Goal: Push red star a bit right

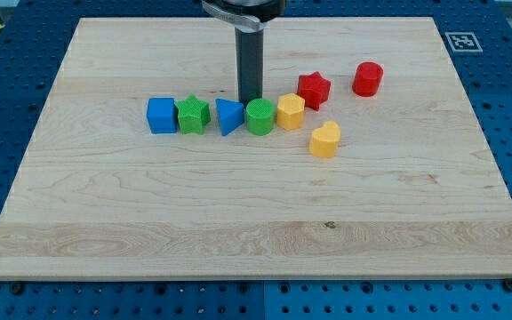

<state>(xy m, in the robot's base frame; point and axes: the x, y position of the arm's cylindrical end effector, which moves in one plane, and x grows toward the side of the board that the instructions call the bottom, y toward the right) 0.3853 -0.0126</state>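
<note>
Right of red star (314,89), bare board (238,222) before red cylinder (368,78).

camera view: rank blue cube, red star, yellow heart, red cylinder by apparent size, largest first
1. blue cube, clearly largest.
2. red star.
3. yellow heart and red cylinder look alike; not ranking them.
Star versus those two is close. My tip touches none of them.

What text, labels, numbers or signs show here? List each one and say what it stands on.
No readable words, numbers or brand names appear anywhere.
One sign only: a black-and-white square marker on the blue base beside the wooden board, at the view's top right; it carries a pattern, not letters.
The blocks, such as the red star, are unmarked.
</note>
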